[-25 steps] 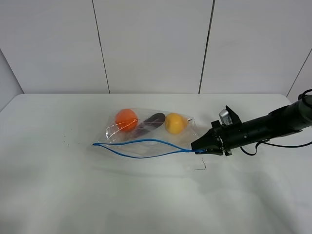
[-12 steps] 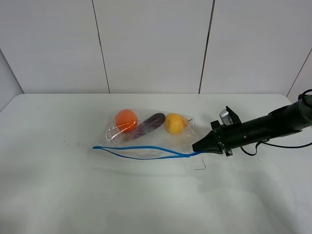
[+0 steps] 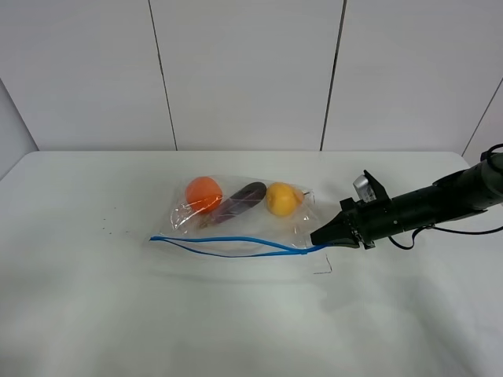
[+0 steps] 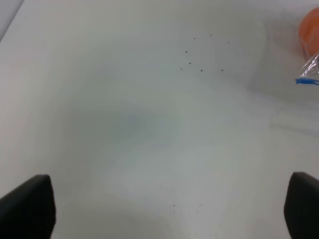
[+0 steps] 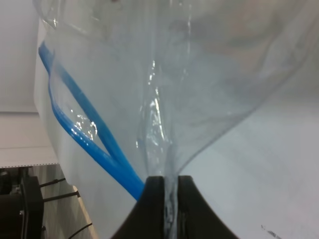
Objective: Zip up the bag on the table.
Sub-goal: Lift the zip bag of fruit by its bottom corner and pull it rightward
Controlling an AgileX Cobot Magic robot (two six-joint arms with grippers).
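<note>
the bag (image 3: 236, 216) lies flat at the middle of the bench (image 3: 94, 314), its blue zip strip (image 3: 228, 241) on the near edge, partly gaping. right pincer (image 3: 318, 237) clenched on the bag's right corner at the strip's end. left pincer (image 4: 164, 209) spread wide above the bench, apart from the bag.

Place: we take it for a lab test cell.
Signs: we see a plain white worktop (image 3: 94, 314) and seamed white wall panels (image 3: 244, 71).
</note>
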